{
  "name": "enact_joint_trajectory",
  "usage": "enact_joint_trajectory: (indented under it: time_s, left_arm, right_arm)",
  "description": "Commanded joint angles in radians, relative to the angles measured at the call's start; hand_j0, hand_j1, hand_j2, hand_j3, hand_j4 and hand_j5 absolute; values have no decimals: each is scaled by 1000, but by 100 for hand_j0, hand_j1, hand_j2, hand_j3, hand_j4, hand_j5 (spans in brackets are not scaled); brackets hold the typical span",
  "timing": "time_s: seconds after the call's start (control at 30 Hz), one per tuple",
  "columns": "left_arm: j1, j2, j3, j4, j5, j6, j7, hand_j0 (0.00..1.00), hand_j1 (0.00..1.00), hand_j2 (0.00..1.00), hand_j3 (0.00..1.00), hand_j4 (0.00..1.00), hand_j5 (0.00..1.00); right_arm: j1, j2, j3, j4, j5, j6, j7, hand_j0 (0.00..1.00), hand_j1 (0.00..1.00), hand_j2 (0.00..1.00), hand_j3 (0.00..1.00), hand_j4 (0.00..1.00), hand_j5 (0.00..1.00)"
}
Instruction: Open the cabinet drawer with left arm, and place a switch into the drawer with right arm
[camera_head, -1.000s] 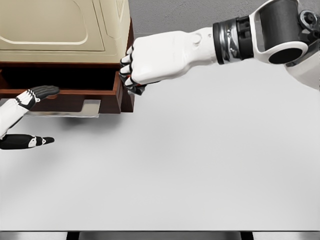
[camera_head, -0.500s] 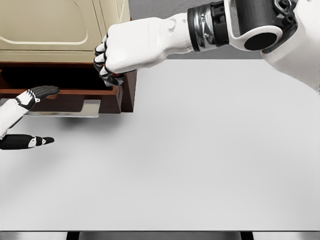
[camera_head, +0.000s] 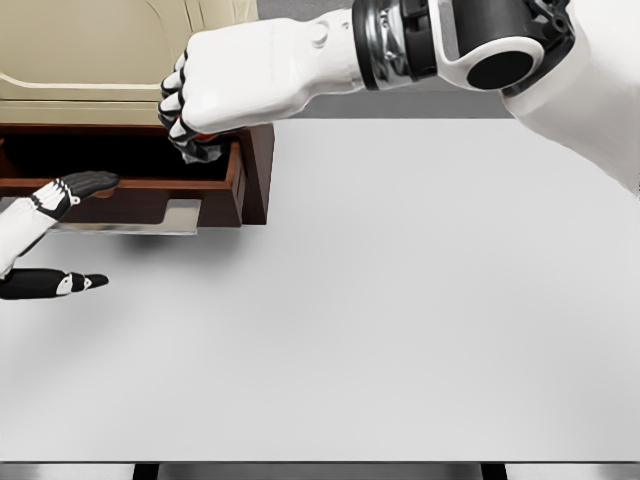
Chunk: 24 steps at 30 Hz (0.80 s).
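The open drawer (camera_head: 130, 175) is bounded above by the cream cabinet (camera_head: 100, 50) body and on its right by the brown side wall (camera_head: 258, 170), so its dark cavity can be entered only from the front or from over its front rim. Part of that gap is taken up by 2 obstacles: the right hand (camera_head: 215, 95), held fisted over the drawer's right end, and the left hand (camera_head: 60, 195), whose fingers (camera_head: 88, 182) rest on the front rim at the left. The white worktop (camera_head: 420, 300) is left wide open to the right of and in front of the cabinet.

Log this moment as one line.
drawer: open | right robot hand: fisted above drawer, contents hidden | left robot hand: at drawer front
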Motion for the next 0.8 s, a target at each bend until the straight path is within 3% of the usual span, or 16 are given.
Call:
enact_joint_trajectory:
  time_s: [0.0, 0.77]
  left_arm:
    - [0, 0, 0, 0, 8, 2, 0, 100, 100, 100, 100, 100, 100]
    - [0, 2, 0, 0, 8, 2, 0, 100, 100, 100, 100, 100, 100]
  right_arm:
    - [0, 26, 4, 25, 0, 3, -1, 41, 41, 41, 41, 41, 41]
    - [-26, 193, 61, 246, 63, 3, -1, 41, 41, 41, 41, 41, 41]
